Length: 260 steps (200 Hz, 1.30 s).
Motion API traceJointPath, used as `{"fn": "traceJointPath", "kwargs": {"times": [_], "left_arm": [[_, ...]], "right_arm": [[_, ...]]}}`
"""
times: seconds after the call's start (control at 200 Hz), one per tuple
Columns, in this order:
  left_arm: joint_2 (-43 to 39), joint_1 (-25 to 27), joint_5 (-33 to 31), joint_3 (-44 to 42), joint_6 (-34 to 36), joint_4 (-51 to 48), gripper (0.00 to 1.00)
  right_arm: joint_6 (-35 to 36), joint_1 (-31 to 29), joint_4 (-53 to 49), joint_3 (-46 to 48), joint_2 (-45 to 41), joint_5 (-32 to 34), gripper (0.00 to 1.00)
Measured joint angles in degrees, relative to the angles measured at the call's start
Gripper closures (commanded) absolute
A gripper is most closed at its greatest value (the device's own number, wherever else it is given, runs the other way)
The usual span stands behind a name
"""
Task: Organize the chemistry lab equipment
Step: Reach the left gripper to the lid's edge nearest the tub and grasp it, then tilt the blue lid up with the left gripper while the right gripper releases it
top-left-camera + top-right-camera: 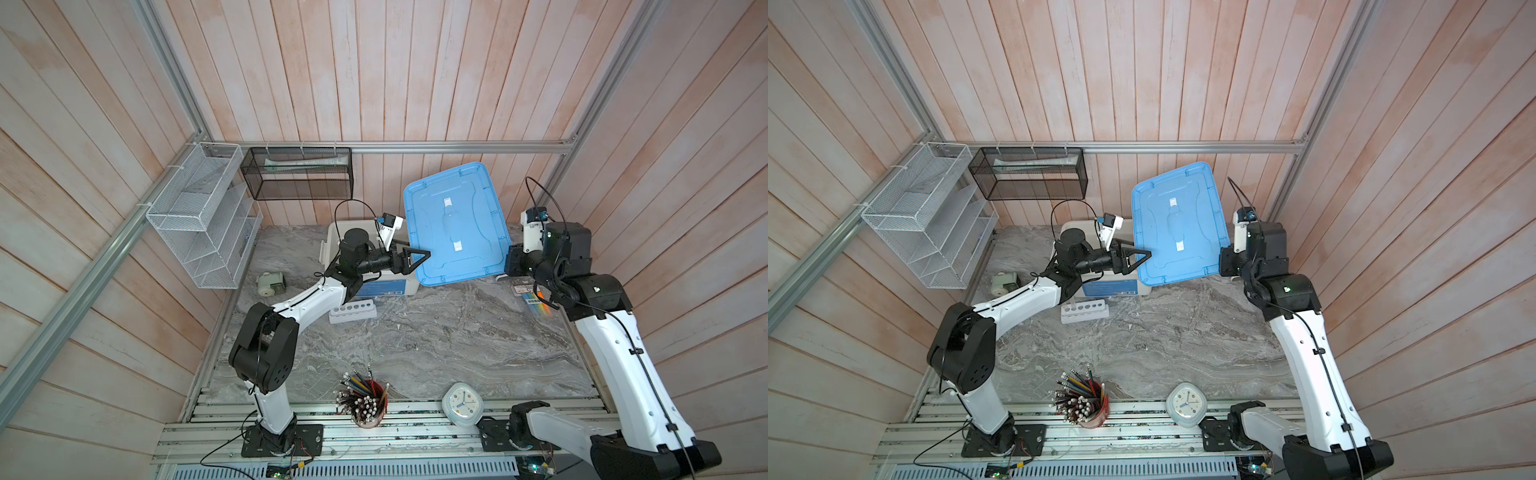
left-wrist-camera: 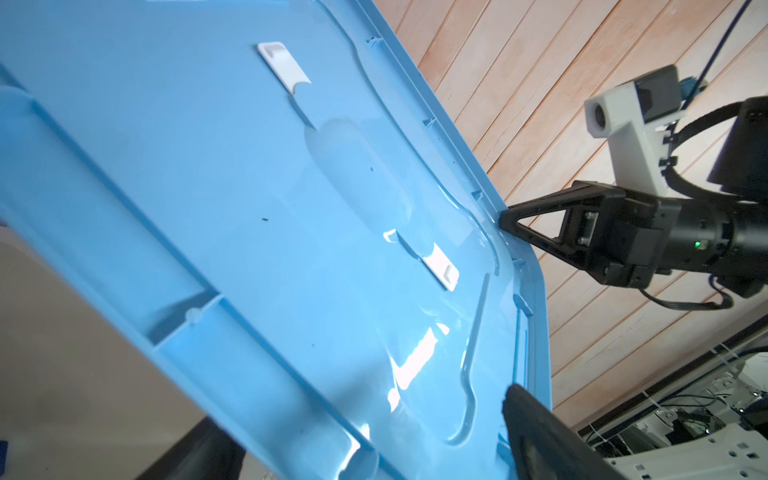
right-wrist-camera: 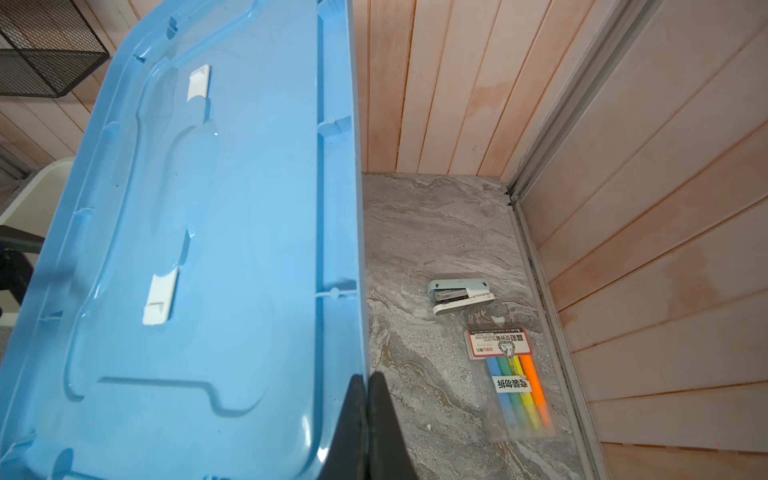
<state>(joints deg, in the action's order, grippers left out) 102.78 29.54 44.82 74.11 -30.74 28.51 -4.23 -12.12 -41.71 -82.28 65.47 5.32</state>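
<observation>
- The right gripper [image 3: 368,384] is clamping down on the rim of the blue lid [image 1: 457,224], pinching it near one corner. You can see the two black fingers [image 3: 353,415] squeezed tight on the edge in the right wrist view.
- The lid is hanging tilted in the air at the back of the marble table [image 1: 436,340], underside facing the camera in both top views, with its two white handle clips showing.
- The left gripper [image 1: 424,255] is sitting at the opposite edge of the lid with its jaws spread wide, so it's not gripping anything. In the left wrist view the lid's edge is running between the two jaws, but I can't tell if either is actually touching it.
- The white storage box [image 1: 331,245] is standing uncovered under the left arm, mostly hidden by it.
- The white six-hole rack [image 1: 353,309] is sitting on the table just in front of that box. I can't make out what's in the holes.
- A stapler [image 3: 461,296] and a highlighter pack [image 3: 513,382] are lying near the right wall.
- The red pencil cup [image 1: 368,401] and the white clock [image 1: 462,404] are sitting at the front edge.
</observation>
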Motion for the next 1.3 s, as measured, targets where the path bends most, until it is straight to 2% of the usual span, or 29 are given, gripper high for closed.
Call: {"fn": "traceJointPath", "kwargs": {"times": [0.37,0.68,0.965,1.3], "left_arm": [[0.5,0.0,1.5,0.4,-3.1,3.2,0.16],[0.4,-0.1,1.4,0.3,-4.7,4.5,0.35],[-1.1,-0.2,1.2,-0.6,-5.5,4.9,0.47],[-2.9,-0.2,1.2,-2.1,-5.8,5.3,0.55]], "right_arm": [[0.0,-0.9,3.2,2.8,0.5,-0.3,1.0],[0.0,-3.3,9.1,8.7,0.7,1.3,1.0],[0.0,-4.0,14.1,13.1,-0.6,2.1,1.0],[0.0,-5.0,18.2,15.4,-1.4,2.9,1.0]]}}
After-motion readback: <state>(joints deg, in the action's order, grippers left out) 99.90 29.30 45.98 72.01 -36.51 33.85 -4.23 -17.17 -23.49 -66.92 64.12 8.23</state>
